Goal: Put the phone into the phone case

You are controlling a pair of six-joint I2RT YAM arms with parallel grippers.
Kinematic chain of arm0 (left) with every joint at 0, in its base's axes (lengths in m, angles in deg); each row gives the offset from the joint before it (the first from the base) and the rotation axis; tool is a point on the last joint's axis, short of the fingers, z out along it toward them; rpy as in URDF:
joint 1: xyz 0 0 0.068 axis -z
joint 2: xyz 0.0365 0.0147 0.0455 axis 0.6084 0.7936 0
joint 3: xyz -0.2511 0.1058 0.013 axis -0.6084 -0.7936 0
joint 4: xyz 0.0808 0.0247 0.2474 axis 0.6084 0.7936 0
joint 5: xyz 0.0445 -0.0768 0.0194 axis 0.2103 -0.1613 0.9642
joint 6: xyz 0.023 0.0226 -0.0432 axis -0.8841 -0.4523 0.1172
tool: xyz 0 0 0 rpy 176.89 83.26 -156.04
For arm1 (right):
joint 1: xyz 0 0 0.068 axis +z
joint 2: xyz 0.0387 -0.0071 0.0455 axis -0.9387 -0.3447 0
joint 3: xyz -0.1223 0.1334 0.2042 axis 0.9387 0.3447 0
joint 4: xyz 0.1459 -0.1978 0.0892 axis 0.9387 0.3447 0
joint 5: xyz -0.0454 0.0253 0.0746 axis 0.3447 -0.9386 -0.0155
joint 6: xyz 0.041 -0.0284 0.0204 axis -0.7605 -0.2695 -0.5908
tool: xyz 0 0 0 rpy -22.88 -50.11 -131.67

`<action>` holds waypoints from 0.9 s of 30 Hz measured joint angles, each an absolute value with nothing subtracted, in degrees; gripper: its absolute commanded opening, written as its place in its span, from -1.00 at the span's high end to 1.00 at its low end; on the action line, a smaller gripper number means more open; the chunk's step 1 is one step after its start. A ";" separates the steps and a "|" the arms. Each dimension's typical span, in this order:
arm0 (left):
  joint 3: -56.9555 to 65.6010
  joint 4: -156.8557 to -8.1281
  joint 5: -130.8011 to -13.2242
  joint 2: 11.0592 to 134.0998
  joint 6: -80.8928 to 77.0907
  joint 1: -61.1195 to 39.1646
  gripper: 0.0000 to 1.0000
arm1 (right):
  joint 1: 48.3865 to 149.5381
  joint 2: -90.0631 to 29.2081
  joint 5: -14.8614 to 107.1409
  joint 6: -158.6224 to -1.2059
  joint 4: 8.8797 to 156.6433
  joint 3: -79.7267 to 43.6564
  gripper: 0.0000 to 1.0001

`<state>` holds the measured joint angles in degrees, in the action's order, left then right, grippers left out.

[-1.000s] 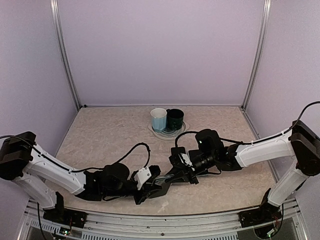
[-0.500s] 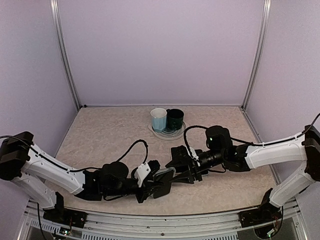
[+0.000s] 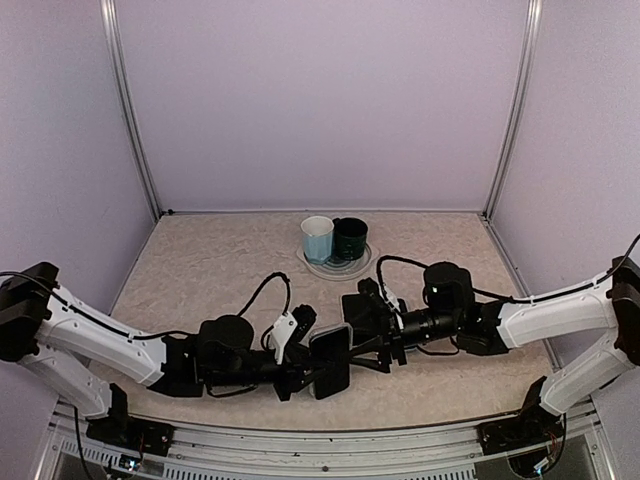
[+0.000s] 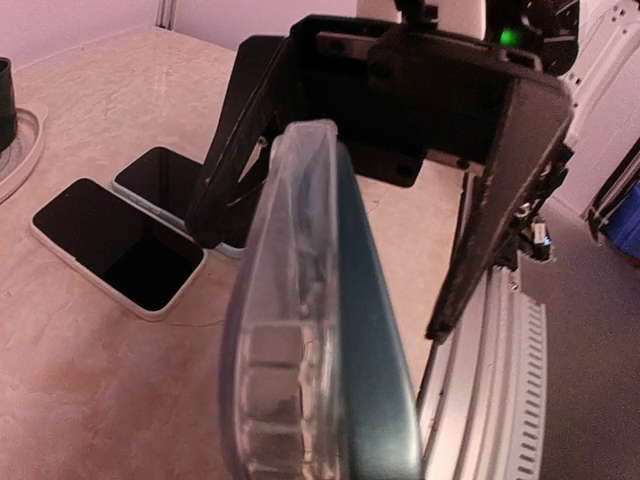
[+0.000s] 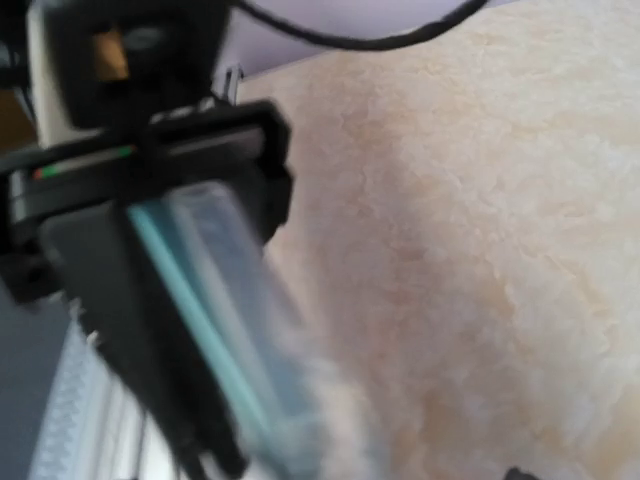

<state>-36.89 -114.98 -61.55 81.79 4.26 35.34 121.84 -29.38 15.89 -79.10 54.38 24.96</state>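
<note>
Arms meet low over the table (image 3: 200, 265), near centre.

Left side: the left gripper (image 3: 298, 364) is clamped on the near long side of the phone case (image 4: 300, 330). It holds the case off the surface, edge-up in the left wrist view. The case is clear, with button bumps showing along its rim. A teal slab (image 4: 372, 330) lies flush against its right face. Judged to be the phone, but I cannot tell whether it is fully seated.

Centre: the case's long axis stands upright, across the line between the two grippers. A light blue cup (image 3: 317, 239) and a dark green cup (image 3: 350, 238) stand on a plate (image 3: 318, 267) at the far side, well apart from the work. Two dark-screened phones (image 4: 120, 248) lie flat on the table, just to the far side of the held case.

Right side: the right gripper (image 3: 362, 335) has its fingers (image 4: 495, 200) spread, one on each side of the case's far edge and touching neither face. The right wrist view is too blurred to add detail.

Judgement: the right arm is the free one and the case edge already sits between its fingers, so the next move is its press or pinch across the thickness.
</note>
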 measured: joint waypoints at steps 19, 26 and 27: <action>-38.57 -127.19 -78.52 87.30 22.18 28.78 1.00 | 122.32 -32.06 16.57 -103.73 41.74 29.83 0.68; -38.55 -129.84 -82.65 91.41 25.15 27.47 0.65 | 122.15 -32.81 16.00 -105.92 42.83 30.99 1.00; -38.55 -130.01 -82.93 92.13 25.46 27.36 0.62 | 122.15 -33.16 16.22 -105.98 43.42 30.97 1.00</action>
<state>-38.55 -130.01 -82.93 92.13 25.46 27.36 122.15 -33.16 16.22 -105.98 43.42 30.97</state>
